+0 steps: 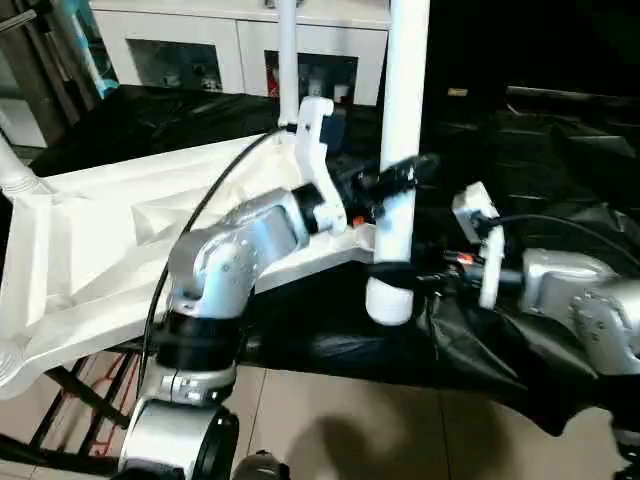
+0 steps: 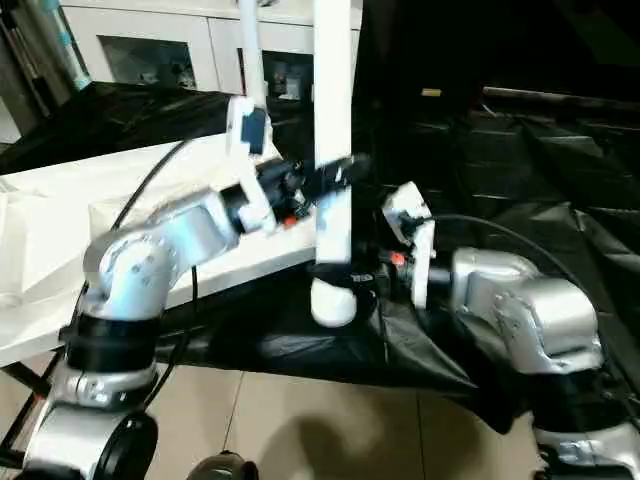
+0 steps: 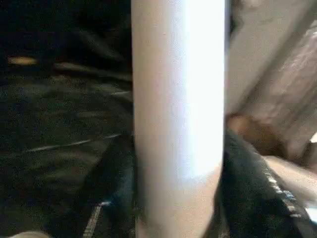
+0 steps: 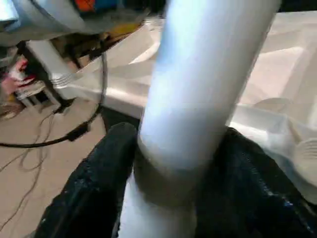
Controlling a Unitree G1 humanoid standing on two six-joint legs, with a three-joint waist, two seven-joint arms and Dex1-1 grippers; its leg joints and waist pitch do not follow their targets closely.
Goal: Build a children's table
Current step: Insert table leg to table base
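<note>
The children's table top lay upside down, ribbed underside up, on a surface draped in black cloth. One white leg stood upright at the near corner of the top, its lower end hanging free over the black cloth.

The left gripper was closed on the leg partway up the tube; the left wrist view showed a black finger on each side of it. The right gripper was closed lower down, near the leg's free lower end, with the jaws straddling the tube in the right wrist view. Both pairs of jaws stood at medium width, set by the tube between them.

A second leg rose from the far side of the top, and another leg base showed at the left corner.

The gripped leg was not seated; its lower end showed below the fingers.

Hazards from this position:
- Uneven force from the two grippers could tilt the leg.
- Release before full seating could let the leg topple.
</note>
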